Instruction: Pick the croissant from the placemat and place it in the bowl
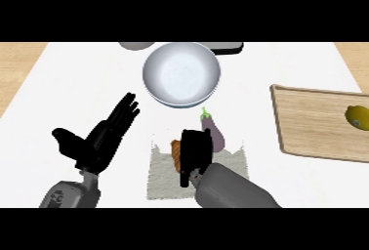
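Croissant (175, 153) lies on the placemat (162, 183), only its brown left edge showing beside the right hand (196, 150), which covers it with fingers curled down round it. I judge the grasp made but the lift not yet begun, so the carry and the release remain. Left of the placemat, the left hand (99, 139) rests with fingers straight and close together. At the placemat's far right corner lies an eggplant (212, 133). Beyond the placemat, well apart, the bowl (180, 73) holds nothing
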